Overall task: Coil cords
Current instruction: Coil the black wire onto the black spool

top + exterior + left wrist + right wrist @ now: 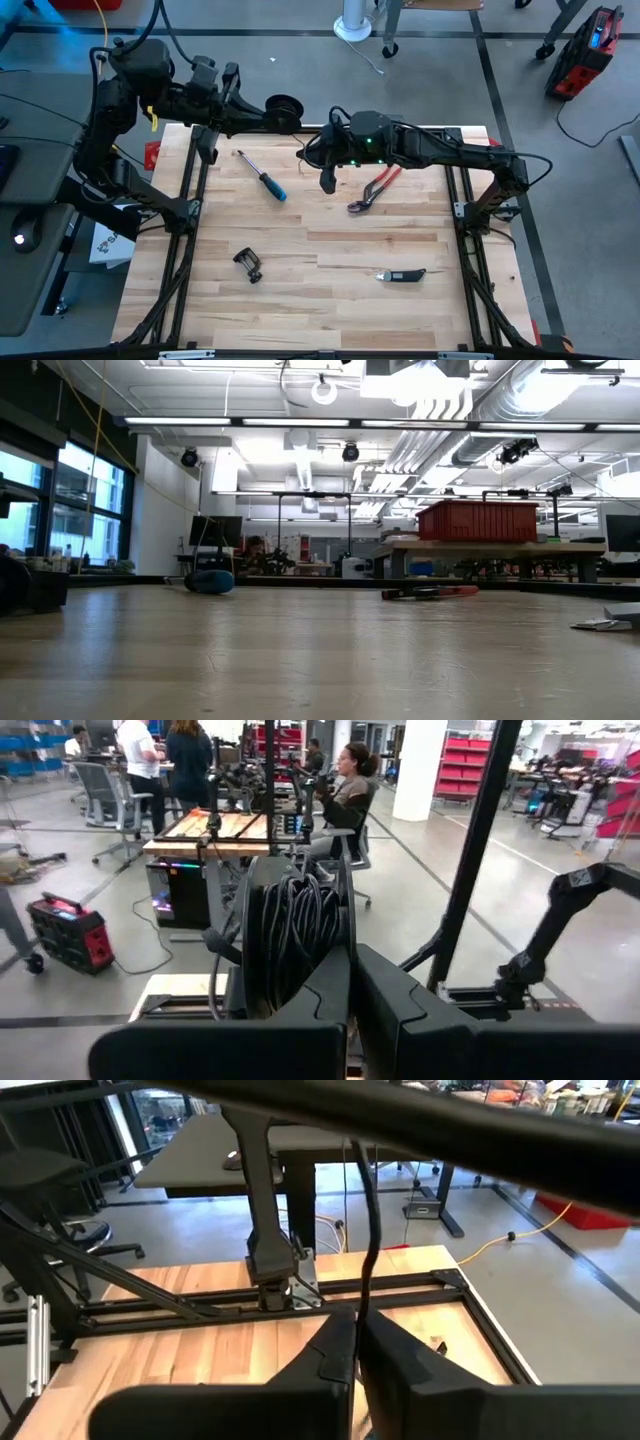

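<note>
The small round black reel (284,106), with dark cord wound on it (290,925), hangs over the table's far edge in front of my left gripper (266,113), which is shut on it. A thin dark cord (368,1230) runs from near the reel to my right gripper (306,152). That gripper is shut on the cord just to the near right of the reel. Both grippers are well above the wooden table (320,300). My left gripper has the reel by its near rim (318,982), which sits at the shut fingertips (390,1010). The fingers come at it level, from the table's left. The reel stands on edge, lifted clear of the table. My right gripper pinches the thin cord (361,1308) between its two fingers. They point toward the table's left, slanting slightly down. From the fingertips the cord rises in a loose curve toward my left arm, clear of the table.
On the table lie a blue-handled screwdriver (265,178), red pliers (375,188), a small black clamp (248,264) and a black folding knife (402,275). Black frame struts (190,200) run along both table sides. People sit and stand in the room beyond.
</note>
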